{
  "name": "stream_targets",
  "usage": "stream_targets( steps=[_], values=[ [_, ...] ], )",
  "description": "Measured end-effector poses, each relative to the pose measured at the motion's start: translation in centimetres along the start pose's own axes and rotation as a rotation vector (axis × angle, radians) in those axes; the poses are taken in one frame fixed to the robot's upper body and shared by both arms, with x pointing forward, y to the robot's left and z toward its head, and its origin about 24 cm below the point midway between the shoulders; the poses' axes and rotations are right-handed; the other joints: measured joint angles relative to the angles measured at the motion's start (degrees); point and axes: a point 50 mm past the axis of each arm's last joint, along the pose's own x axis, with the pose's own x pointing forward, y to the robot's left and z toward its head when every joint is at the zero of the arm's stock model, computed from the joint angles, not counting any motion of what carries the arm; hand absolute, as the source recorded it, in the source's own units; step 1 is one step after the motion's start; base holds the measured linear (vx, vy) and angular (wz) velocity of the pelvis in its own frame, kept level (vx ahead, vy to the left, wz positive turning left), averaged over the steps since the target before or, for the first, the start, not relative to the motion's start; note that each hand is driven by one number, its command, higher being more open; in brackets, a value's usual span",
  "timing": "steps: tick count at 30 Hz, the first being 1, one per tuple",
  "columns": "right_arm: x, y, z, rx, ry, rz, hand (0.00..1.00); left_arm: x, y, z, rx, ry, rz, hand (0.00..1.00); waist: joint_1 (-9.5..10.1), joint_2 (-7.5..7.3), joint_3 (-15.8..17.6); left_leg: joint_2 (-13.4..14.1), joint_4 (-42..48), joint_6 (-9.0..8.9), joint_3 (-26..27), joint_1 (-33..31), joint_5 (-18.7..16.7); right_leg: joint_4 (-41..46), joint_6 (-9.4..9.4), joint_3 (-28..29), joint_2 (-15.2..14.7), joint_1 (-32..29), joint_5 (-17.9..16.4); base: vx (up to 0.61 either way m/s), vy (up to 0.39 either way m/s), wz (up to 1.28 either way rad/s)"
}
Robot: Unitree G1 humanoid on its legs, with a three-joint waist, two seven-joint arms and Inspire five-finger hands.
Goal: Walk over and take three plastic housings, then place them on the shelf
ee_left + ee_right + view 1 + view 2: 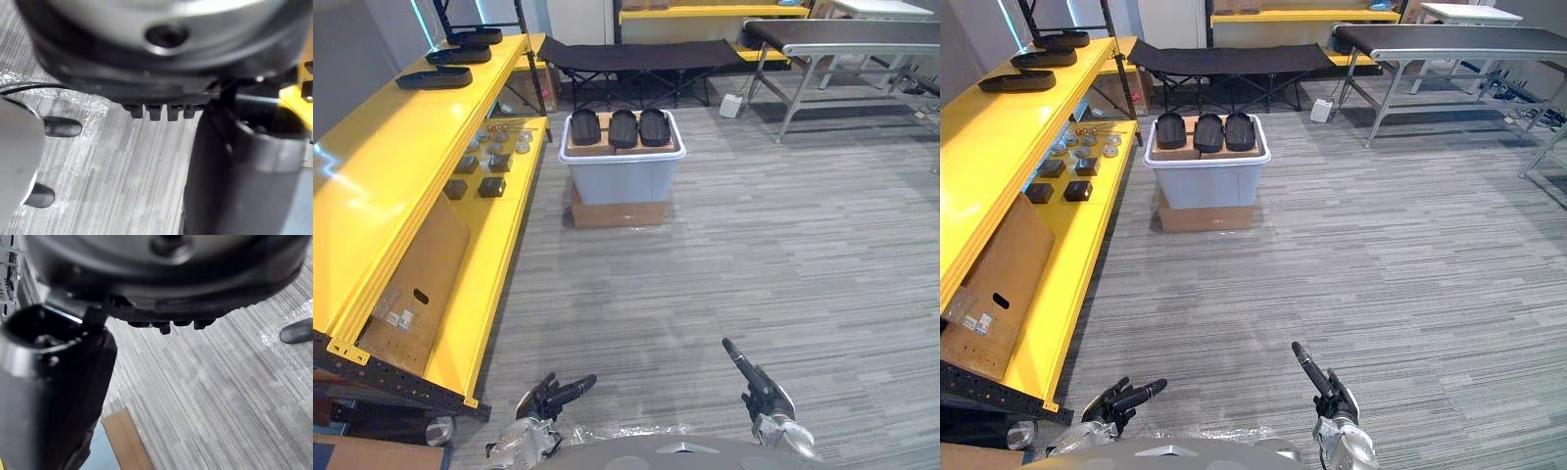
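Note:
Three black plastic housings (pixel 623 128) lie side by side on cardboard on top of a pale bin (pixel 622 178), a few steps ahead on the floor. To the left runs the yellow shelf (pixel 382 186); more black housings (pixel 434 78) rest on its top board at the far end. My left hand (pixel 553 397) is low at the bottom edge, fingers straight, holding nothing. My right hand (pixel 759 384) is low at the bottom right, fingers pointing forward, also empty. Past each hand (pixel 156 111) (pixel 166 325) the wrist views show bare floor.
The bin stands on a flat cardboard box (pixel 619 212). The shelf's lower board holds small dark blocks (pixel 475 176), metal parts (pixel 504 139) and a cardboard sheet (pixel 416 284). A black folding cot (pixel 636 57) and a conveyor table (pixel 842 39) stand at the back. Grey floor lies between.

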Motion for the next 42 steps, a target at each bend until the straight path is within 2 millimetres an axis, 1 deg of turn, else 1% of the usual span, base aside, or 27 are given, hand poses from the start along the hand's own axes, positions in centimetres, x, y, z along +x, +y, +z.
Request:
stream_targets(
  steps=[3, 9, 11, 13, 15, 16, 17, 18, 19, 22, 23, 24, 25, 26, 27, 28, 29, 30, 31, 32, 33, 34, 35, 37, 40, 41, 42],
  values=[
    [-0.1, 0.4, -0.6, 0.032, 0.012, 0.004, 1.0, 0.0, 0.0, -0.1, 0.0, 0.0, -0.012, 1.0, 0.02, -0.26, 0.06, -0.03, -0.15, 0.26, 0.07, 0.15, 0.35, 0.27, 0.01, 0.04, -0.04, -0.02, 0.05, -0.08, 0.002, 0.0],
    [-0.1, 0.7, -0.6, 0.026, 0.012, 0.024, 1.0, 0.0, -0.4, 0.2, 0.002, -0.038, -0.029, 1.0, 0.2, -0.58, 0.12, -0.09, -0.17, 0.14, 1.12, 0.05, 0.16, -0.11, 0.41, 0.82, -0.06, -0.76, 0.09, -0.05, 0.018, -0.06],
    [0.0, 0.9, -0.3, 0.02, 0.002, 0.031, 1.0, 0.0, -0.6, 0.4, 0.001, -0.052, -0.037, 1.0, 0.4, -1.03, 0.15, -0.08, -0.16, 0.52, 2.21, -0.96, -0.4, 0.81, -0.17, 1.91, -0.04, -2.67, -0.47, -0.01, 0.044, -0.29],
    [0.2, 1.2, 0.3, 0.021, -0.02, 0.039, 1.0, -0.1, -0.9, 1.1, 0.003, -0.085, -0.053, 1.0, 0.39, -0.93, 0.2, -0.26, -0.08, 0.85, 3.47, -2.41, -0.9, 4.86, 0.34, 2.35, -0.72, -6.25, -2.13, 0.03, 0.058, -0.3],
    [0.1, 0.9, 0.2, 0.026, -0.017, 0.02, 1.0, 0.0, -1.5, 2.2, 0.008, -0.127, -0.073, 1.0, 0.12, -1.95, 1.35, -0.83, 1.41, 1.66, 3.6, -2.84, -2.21, 12.94, 1.78, 2.06, -2.59, -9.62, -4.47, 0.12, 0.053, -0.06],
    [0.1, 0.9, 0.1, 0.027, -0.015, 0.014, 1.0, 0.0, -1.5, 2.3, 0.009, -0.131, -0.074, 1.0, 0.18, -2.01, 1.62, -0.59, 1.91, 2.02, 3.53, -2.78, -2.6, 15.61, 2.37, 1.99, -2.84, -10.73, -4.77, 0.1, 0.036, 0.0],
    [0.1, 0.8, 0.1, 0.032, -0.013, 0.01, 1.0, 0.0, -1.6, 2.5, 0.009, -0.133, -0.073, 1.0, -0.16, -1.65, 2.77, 0.5, 3.58, 2.49, 3.32, -2.19, -3.3, 22.28, 3.46, 1.1, -3.09, -13.71, -5.35, 0.1, 0.043, 0.06],
    [-0.2, 0.5, -0.5, 0.035, 0.0, 0.001, 1.0, 0.1, -1.6, 2.6, 0.014, -0.13, -0.065, 1.0, -0.37, -1.19, 3.21, 1.7, 5.54, 2.41, 2.98, -1.97, -4.56, 22.1, 2.5, 0.01, -3.08, -14.42, -5.96, 0.12, 0.044, 0.1],
    [-0.3, 0.4, -0.6, 0.035, 0.004, 0.001, 1.0, 0.1, -1.6, 2.6, 0.01, -0.125, -0.06, 1.0, -0.22, -1.15, 3.36, 2.33, 6.45, 2.13, 2.94, -1.94, -5.52, 21.34, 2.41, 0.02, -2.96, -14.72, -6.01, 0.16, 0.038, 0.11],
    [-0.5, 0.2, -1.1, 0.015, 0.012, -0.001, 1.0, 0.1, -1.2, 2.6, 0.021, -0.108, -0.036, 1.0, -0.61, -1.2, 3.41, 5.35, 10.68, 0.57, 1.56, -1.7, -8.87, 13.91, 3.88, 0.55, -2.03, -16.58, -4.59, 0.23, -0.017, 0.21],
    [-0.6, 0.1, -1.3, -0.006, 0.015, 0.004, 1.0, 0.1, -0.9, 2.6, 0.024, -0.105, -0.027, 1.0, -0.94, -1.42, 3.68, 6.32, 11.35, -0.3, 0.79, -0.98, -9.75, 10.69, 4.37, 0.57, -1.7, -17.12, -3.48, 0.31, -0.094, 0.35],
    [-0.7, 0.2, -1.5, -0.002, 0.019, 0.011, 1.0, 0.0, -0.4, 2.4, 0.029, -0.097, -0.017, 1.0, -0.98, -2.03, 4.09, 6.79, 11.74, -1.66, 0.37, 0.38, -10.77, 8.27, 4.24, 0.86, -1.47, -17.08, -2.08, 0.32, -0.115, 0.31],
    [-0.8, 0.2, -1.6, 0.0, 0.018, 0.014, 1.0, 0.0, -0.2, 2.2, 0.029, -0.089, -0.011, 1.0, -0.87, -2.42, 4.14, 6.82, 11.72, -2.28, 0.37, 1.24, -11.27, 7.7, 4.2, 1.33, -1.48, -17.0, -1.71, 0.32, -0.166, 0.22],
    [-0.9, 0.4, -1.8, 0.008, 0.007, 0.018, 1.0, -0.1, 0.2, 1.7, 0.028, -0.07, -0.003, 1.0, -0.89, -3.12, 4.0, 6.88, 11.77, -3.73, 0.08, 2.92, -12.82, 7.65, 3.5, 2.59, -1.63, -17.06, -0.92, 0.33, -0.222, 0.12],
    [-0.9, 0.5, -1.8, 0.011, 0.005, 0.02, 1.0, -0.2, 0.4, 1.4, 0.024, -0.061, -0.005, 1.0, -0.9, -3.43, 3.79, 6.93, 12.05, -4.44, -0.02, 3.52, -13.76, 8.18, 3.23, 3.06, -1.73, -17.17, -1.02, 0.42, -0.319, 0.2],
    [-0.9, 0.5, -1.7, 0.011, 0.0, 0.019, 1.0, -0.3, 0.3, 0.7, 0.004, -0.044, -0.017, 1.0, -1.25, -2.13, 3.06, 8.86, 13.54, -6.72, -0.38, 4.34, -16.92, 12.37, 0.58, 2.88, -0.39, -18.55, 1.36, 0.36, -0.3, 0.16],
    [-0.9, 0.4, -1.8, 0.009, 0.001, 0.016, 1.0, -0.4, 0.3, 0.3, -0.008, -0.036, -0.021, 1.0, -1.35, -0.89, 2.21, 10.37, 13.94, -7.69, -0.41, 4.39, -17.65, 13.72, 0.12, 2.13, 0.63, -19.02, 1.0, 0.43, -0.29, 0.17],
    [-1.0, 0.3, -1.8, 0.011, -0.001, 0.013, 1.0, -0.6, 0.3, -0.2, -0.023, -0.027, -0.033, 1.0, -1.16, 0.5, 0.66, 12.79, 19.37, -8.47, -0.21, 2.88, -18.2, 13.99, -0.9, 1.06, 2.57, -18.85, 1.25, 0.51, -0.368, 0.0],
    [-0.9, 0.5, -1.5, 0.025, -0.011, 0.024, 1.0, -0.6, -0.2, -0.5, -0.074, -0.026, -0.047, 1.0, -1.02, 1.65, 1.13, 16.58, 35.78, -6.8, 0.8, -4.13, -16.61, 12.43, -3.33, 0.8, 4.43, -16.28, 0.44, 0.53, -0.368, -0.02],
    [-0.7, 0.7, -1.1, 0.022, -0.025, 0.033, 1.0, -0.6, -0.5, -0.3, -0.088, -0.042, -0.047, 1.0, -1.17, 2.31, 1.45, 18.47, 43.5, -5.68, 1.12, -7.48, -14.46, 11.08, -3.84, 0.89, 5.32, -14.72, 0.19, 0.43, -0.328, -0.06],
    [-0.6, 0.7, -0.8, 0.015, -0.033, 0.036, 1.0, -0.5, -0.5, 0.0, -0.098, -0.055, -0.05, 1.0, -1.15, 2.27, 1.88, 19.83, 49.1, -5.57, 1.44, -10.16, -13.98, 10.08, -4.98, 1.03, 6.12, -13.39, 0.44, 0.39, -0.222, -0.07],
    [-0.5, 0.5, -0.5, -0.004, -0.038, 0.035, 1.0, -0.4, -0.8, 0.4, -0.136, -0.069, -0.054, 1.0, -1.01, 3.31, 2.31, 20.46, 54.78, -6.58, 1.63, -12.22, -14.87, 9.23, -6.26, 1.45, 6.8, -10.67, 0.51, 0.38, -0.197, -0.3],
    [-0.5, 0.1, -0.3, -0.019, -0.04, 0.029, 1.0, -0.2, -1.1, 0.7, -0.174, -0.078, -0.06, 1.0, -0.52, 3.25, 2.57, 19.98, 56.67, -6.87, 2.93, -13.89, -15.84, 7.91, -6.82, 2.21, 6.87, -7.76, 0.09, 0.56, -0.236, -0.49],
    [-0.3, 0.3, 0.4, -0.026, -0.07, 0.034, 1.0, -0.1, -1.8, 1.3, -0.202, -0.102, -0.085, 1.0, 0.2, 3.12, 2.69, 17.91, 52.52, -6.72, 6.11, -16.02, -16.5, 4.81, -7.06, 3.96, 6.74, -4.01, -0.07, 0.47, -0.152, -0.52],
    [0.3, 1.1, 2.2, -0.059, -0.126, 0.061, 1.0, 0.2, -3.5, 3.0, -0.215, -0.16, -0.154, 1.0, 0.29, 1.98, 4.19, 12.37, 37.88, -6.14, 7.22, -19.86, -15.96, 1.97, -7.43, 5.65, 5.51, -0.47, -0.81, 0.31, -0.016, -0.28],
    [0.3, 1.3, 2.6, -0.06, -0.142, 0.063, 1.0, 0.2, -4.2, 3.4, -0.221, -0.176, -0.178, 1.0, 0.24, 1.5, 4.8, 9.53, 30.26, -5.91, 5.81, -21.42, -13.45, 1.79, -7.05, 5.81, 4.71, 0.15, -1.63, 0.31, 0.073, -0.04],
    [0.3, 1.2, 2.8, -0.06, -0.153, 0.055, 1.0, 0.1, -4.8, 3.3, -0.23, -0.181, -0.199, 1.0, 0.34, 1.8, 5.5, 7.56, 22.44, -5.98, 3.91, -22.61, -9.26, 1.75, -6.58, 5.88, 4.37, 0.96, -2.57, 0.24, 0.088, 0.02]
  ],
)
